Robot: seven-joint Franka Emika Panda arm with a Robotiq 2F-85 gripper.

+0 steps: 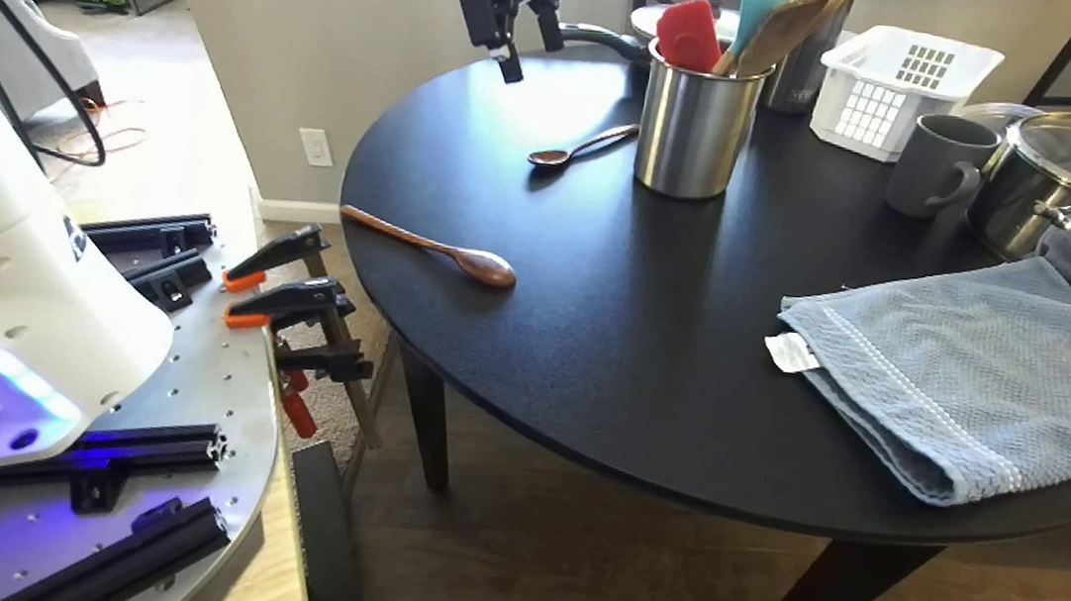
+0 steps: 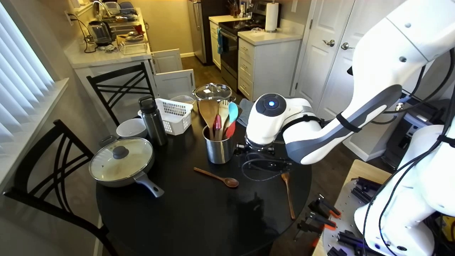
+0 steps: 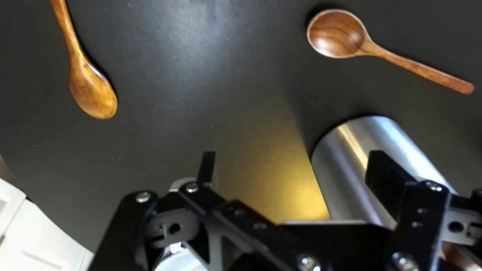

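over the black table (image 1: 587, 376), the gripper (image 1: 530, 53) hangs in the air with its fingers pointing down, as seen in an exterior view. in the wrist view the fingers (image 3: 206, 167) are spread wide, one left of centre and one at right, and the gap between them is unfilled: tabletop and part of the canister (image 3: 346, 165) show through. the finger at right overlaps the canister's wall there, but in an exterior view the two stand apart.

from left to right in an exterior view, the robot base (image 1: 12, 265) comes first, then clamps (image 1: 292, 300) near the table's rounded edge, then tabletop stretching from that edge to the canister. the canister stands upright, with utensils (image 1: 772, 37) rising well above its rim. past it are the basket (image 1: 901, 92), mug (image 1: 919, 172) and pot (image 1: 1025, 193), close together, with the towel (image 1: 976, 367) in front, near the table's edge. in an exterior view the lidded pan (image 2: 122, 163) and bottle (image 2: 154, 122) stand on the side of the canister away from the arm (image 2: 320, 137).

at upper left in the wrist view is the edge spoon (image 3: 92, 88), beyond the finger at left, its handle running out of sight at the top; an exterior view shows the handle's end at the table's edge. at upper right is the inner spoon (image 3: 335, 35), bowl facing up, handle slanting down to the right, near the canister. both spoons are wooden and lie on the table, apart from the gripper; how high it hangs above them, i cannot tell.
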